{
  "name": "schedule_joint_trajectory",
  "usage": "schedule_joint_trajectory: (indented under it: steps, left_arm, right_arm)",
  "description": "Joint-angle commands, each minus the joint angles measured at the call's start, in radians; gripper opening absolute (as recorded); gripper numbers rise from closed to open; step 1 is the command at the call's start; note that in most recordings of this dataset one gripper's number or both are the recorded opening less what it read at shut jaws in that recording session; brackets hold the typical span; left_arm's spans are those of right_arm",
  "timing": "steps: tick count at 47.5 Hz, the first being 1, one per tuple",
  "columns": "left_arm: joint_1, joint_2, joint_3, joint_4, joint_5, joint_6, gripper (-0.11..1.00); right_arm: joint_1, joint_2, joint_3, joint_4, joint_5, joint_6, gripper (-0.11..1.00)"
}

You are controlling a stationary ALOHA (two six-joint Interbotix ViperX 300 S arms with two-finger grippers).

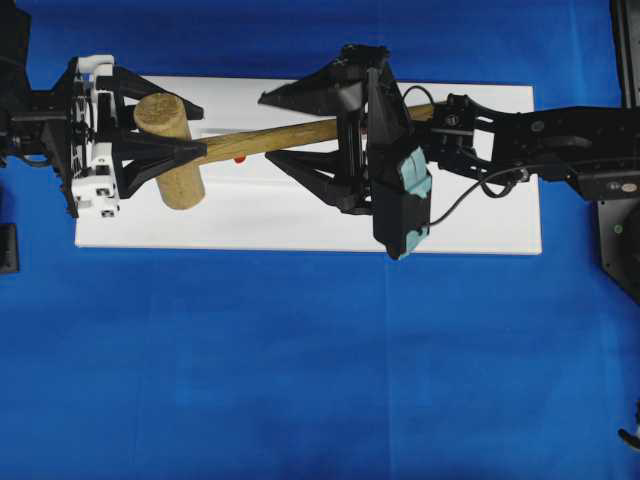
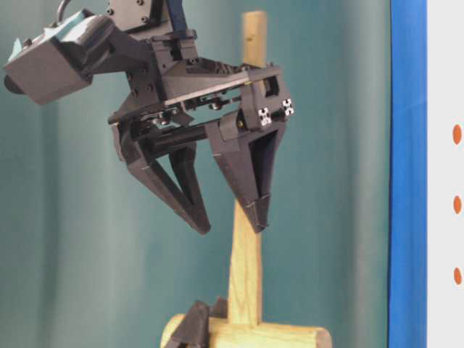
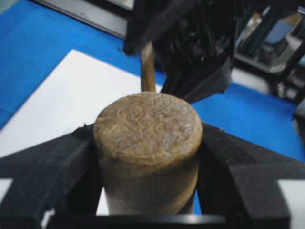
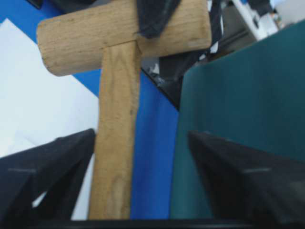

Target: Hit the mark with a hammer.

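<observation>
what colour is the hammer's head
Light tan bare wood; the hammer head's end grain shows best in the left wrist view.

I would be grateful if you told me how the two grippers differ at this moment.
The left gripper has its jaws closed on the hammer head, while the right gripper has its jaws spread wide, straddling the handle without gripping it. The left carries white parts; the right is black with a light teal part. Both are over the white board.
</observation>
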Motion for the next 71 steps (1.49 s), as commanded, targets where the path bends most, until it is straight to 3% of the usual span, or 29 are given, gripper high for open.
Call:
schedule_joint_trajectory:
  steps: [1,3,12,20,30,54,59,66,71]
  left_arm:
    - [0.002,-0.026,-0.011,0.005,0.009,0.054,0.45]
    - [0.002,-0.031,-0.009,0.005,0.023,0.11,0.45]
    - [0.002,-0.034,-0.009,0.005,0.063,0.307,0.45]
    - [-0.003,-0.034,-0.012,0.005,0.075,0.403,0.45]
    - [-0.009,-0.034,-0.018,0.005,0.075,0.431,0.45]
    - [-0.044,-0.035,-0.031,0.005,0.075,0.433,0.45]
    - [-0.044,-0.035,-0.029,0.005,0.075,0.433,0.45]
    - [-0.044,-0.035,-0.029,0.005,0.075,0.433,0.45]
    - [-0.044,-0.035,-0.029,0.005,0.075,0.434,0.45]
  right_arm:
    - [0.003,-0.038,-0.028,0.046,0.017,0.008,0.91]
    - [0.003,-0.043,-0.031,0.075,0.035,0.015,0.95]
    - [0.003,-0.064,-0.04,0.238,0.15,0.103,0.93]
    - [0.003,-0.061,-0.044,0.281,0.206,0.166,0.93]
    - [0.002,-0.054,-0.049,0.282,0.213,0.21,0.93]
    - [-0.012,0.046,-0.077,0.314,0.209,0.219,0.88]
    - [-0.012,0.046,-0.077,0.314,0.212,0.219,0.71]
    - [-0.012,0.046,-0.077,0.314,0.213,0.219,0.26]
    - [-0.012,0.046,-0.077,0.314,0.216,0.219,0.05]
